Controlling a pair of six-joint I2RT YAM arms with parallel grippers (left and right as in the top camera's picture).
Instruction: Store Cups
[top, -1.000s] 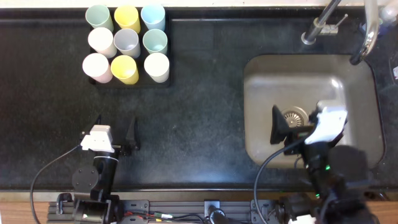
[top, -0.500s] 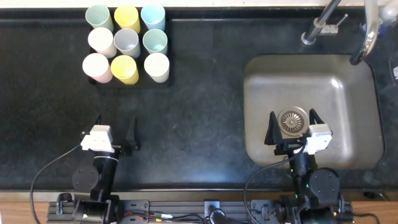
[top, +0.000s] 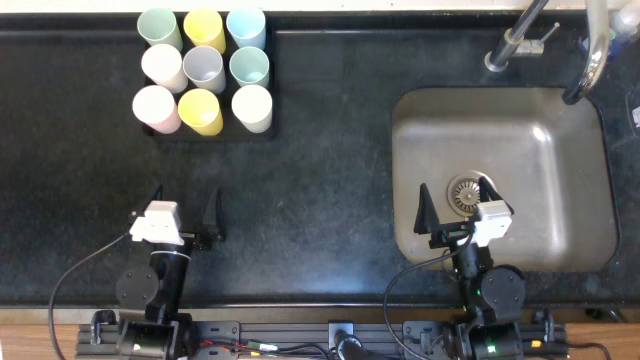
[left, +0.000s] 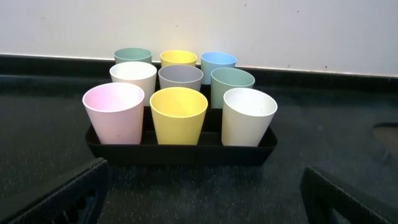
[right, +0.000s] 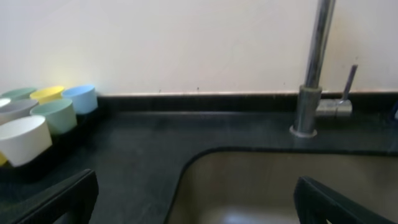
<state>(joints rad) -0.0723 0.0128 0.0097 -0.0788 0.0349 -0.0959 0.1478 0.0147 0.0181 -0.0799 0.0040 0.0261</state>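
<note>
Ahead of left jaws: nine cups (left: 178, 115) upright in a black tray (left: 180, 154), well apart, centred between them.
Left gripper (left: 205, 202): spread wide, holding nothing.
Right gripper (top: 457, 205): spread wide, holding nothing, over the sink (top: 545, 140); cups well apart, to its left.

Nine plain tapered plastic cups (left: 180, 78) are coloured pink, yellow, white, grey, pale green and light blue, and their rectangular plastic tray (left: 180, 153) is coloured black. The stone worktop (top: 330, 150) is patterned black with fine pale speckles, and the metal sink basin (top: 560, 120) is finished in dull silver-grey.

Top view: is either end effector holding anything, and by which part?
Nothing is held. Left end effector and right end effector are open and empty; cups stand in the tray.
</note>
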